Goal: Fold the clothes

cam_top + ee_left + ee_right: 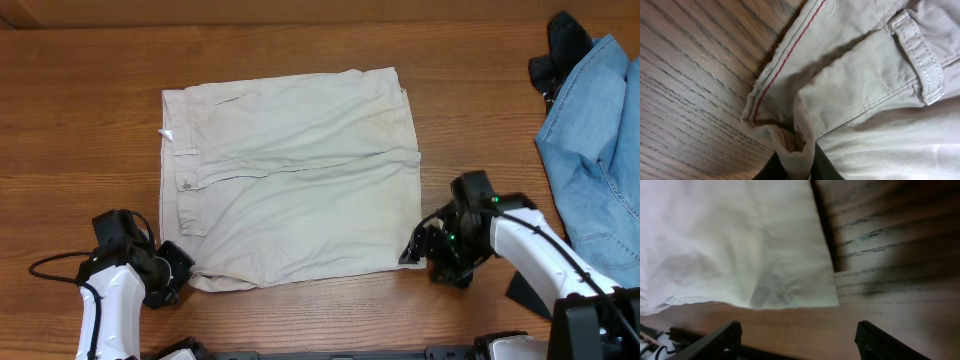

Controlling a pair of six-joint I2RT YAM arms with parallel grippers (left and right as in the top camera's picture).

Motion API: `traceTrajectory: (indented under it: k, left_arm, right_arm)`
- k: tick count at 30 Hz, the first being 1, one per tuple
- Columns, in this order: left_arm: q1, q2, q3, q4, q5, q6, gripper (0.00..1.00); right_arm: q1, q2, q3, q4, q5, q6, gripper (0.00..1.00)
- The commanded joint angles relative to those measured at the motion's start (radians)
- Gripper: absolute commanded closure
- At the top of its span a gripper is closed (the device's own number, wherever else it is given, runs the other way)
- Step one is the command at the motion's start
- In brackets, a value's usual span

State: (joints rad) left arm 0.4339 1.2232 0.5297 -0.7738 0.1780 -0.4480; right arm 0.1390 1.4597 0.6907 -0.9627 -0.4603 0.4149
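Wooden table [80, 120] fills the overhead view, with the trousers [290, 190] lying mid-table, folded into a rough rectangle, waistband to the left.

At the near-left corner, the left gripper [172, 272] has its jaws nearly closed on a small bunch of waistband cloth; the wrist view shows only a thin nip of fabric between the dark fingers. That looks like the main risk: so shallow a bite may slip out once the corner is lifted, or it may hold only the top layer, so the layers beneath stay behind and the fold comes apart. The left arm sits low, reaching in from the table's near edge and angled toward the corner.

At the near-right corner, the right gripper [420, 250] stands wide open and holds nothing; the cloth corner lies just ahead of its fingers, apart from them. If one side lifts alone, the rectangle would likely skew. The right arm bends in from the right, wrist low near the wood.

Farther right, a denim garment [600, 140] and a black garment [562, 45] lie against each other.
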Motion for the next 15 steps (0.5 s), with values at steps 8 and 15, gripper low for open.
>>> traceTrajectory:
  k: [8,15]
  left_arm:
    - [0.005,0.005,-0.005,-0.004,-0.02,0.018,0.84]
    - [0.005,0.005,-0.005,-0.005,-0.02,0.019,0.83]
  right_arm:
    - [0.003,-0.018,-0.112,0.198,-0.045,0.212,0.36]
    - [0.002,-0.018,-0.114,0.26,-0.011,0.278,0.53]
